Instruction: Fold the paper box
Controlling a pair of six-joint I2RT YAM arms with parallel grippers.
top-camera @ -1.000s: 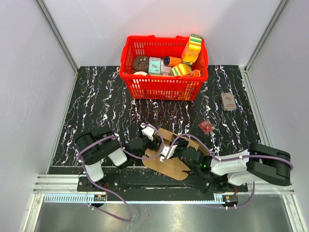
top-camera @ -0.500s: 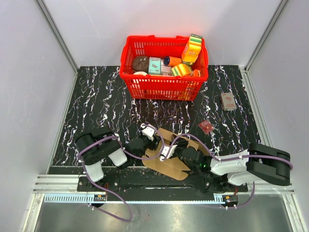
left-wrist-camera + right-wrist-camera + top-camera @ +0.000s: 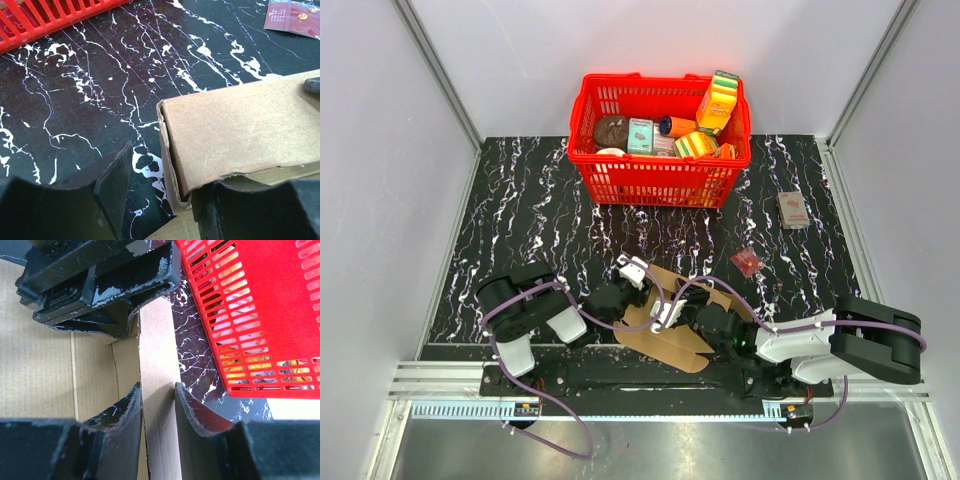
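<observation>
Though gripped, the paper box (image 3: 670,345) lies half-hidden — cropped.

Matt cardboard on glossy veined black.
Dull, faintly fibrous brown corrugated card for the paper box (image 3: 235,130), ragged at the cut edge; polished black with white veining for the table (image 3: 520,210); shiny red plastic lattice for the basket (image 3: 650,182); scuffed matt black plastic for the fingers (image 3: 122,412) of the right gripper (image 3: 157,392).

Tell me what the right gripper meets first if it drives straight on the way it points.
Probably the left gripper, whose black body sits just ahead along the paper box wall pinched by the fingers of the right gripper; depth is unclear.
</observation>
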